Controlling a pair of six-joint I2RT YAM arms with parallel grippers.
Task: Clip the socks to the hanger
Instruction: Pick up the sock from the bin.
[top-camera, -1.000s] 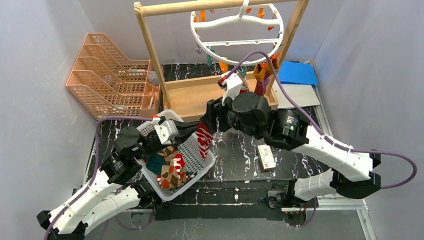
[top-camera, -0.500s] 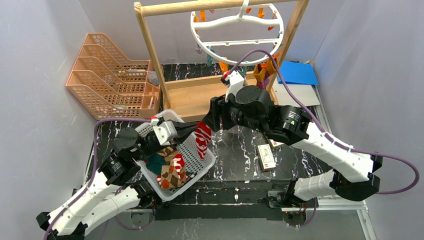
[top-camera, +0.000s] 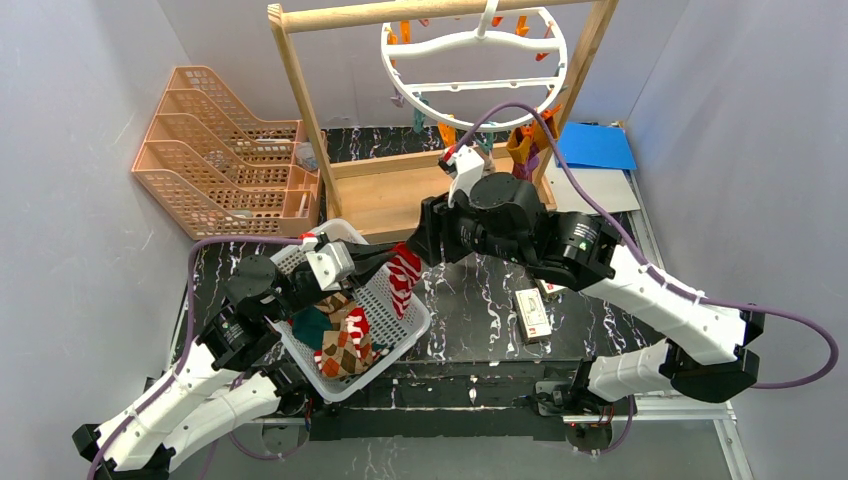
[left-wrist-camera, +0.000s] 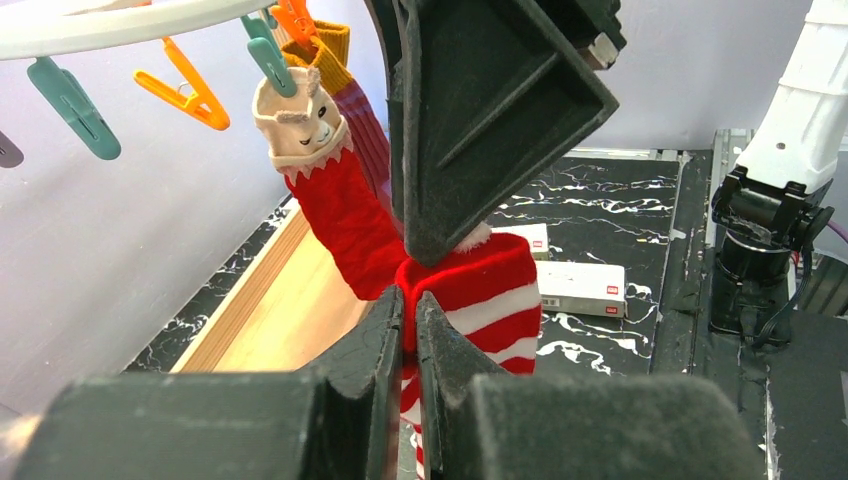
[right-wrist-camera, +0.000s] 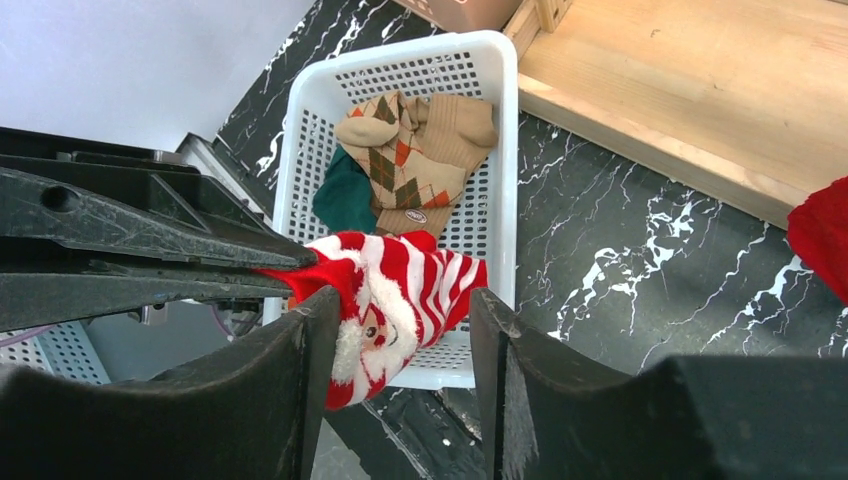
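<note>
Socks: a red-and-white striped sock (top-camera: 405, 275) with a Santa face hangs in the air over the far corner of the white basket (top-camera: 421, 322); an argyle sock (right-wrist-camera: 420, 140) and a dark teal sock (right-wrist-camera: 345, 195) lie inside the basket; a red sock (left-wrist-camera: 335, 205) with a pale animal-face cuff and a maroon sock (left-wrist-camera: 362, 115) with an orange cuff hang clipped under the hanger (top-camera: 475, 45)
Hanger: white ring hooked on the top bar of the wooden rack (top-camera: 298, 110) at the far end of the counter (top-camera: 480, 300), with an orange clip (left-wrist-camera: 185, 90) and a teal clip (left-wrist-camera: 65, 95) dangling from its rim
Left hand (left-wrist-camera: 412, 312): fingers pressed together on the striped sock near its top, holding it up so the rest droops below
Left arm (top-camera: 190, 390): comes up from the near-left corner, stretched forward and to the right across the basket, fingers pointing at the other arm
Right hand (right-wrist-camera: 405, 300): fingers standing apart, one on each side of the striped sock; from where I stand I cannot tell whether the pads touch the cloth
Right arm (top-camera: 650, 295): rises from the near-right base, elbow far out to the right, forearm sweeping back left so the wrist hovers over the middle of the counter just in front of the rack's wooden base, hand tilted down and to the left
Counter: black marbled top; two small white boxes (top-camera: 533, 315) lie near the right arm; a peach tiered tray (top-camera: 215, 150) stands at the far left, a blue sheet (top-camera: 595, 145) at the far right
</note>
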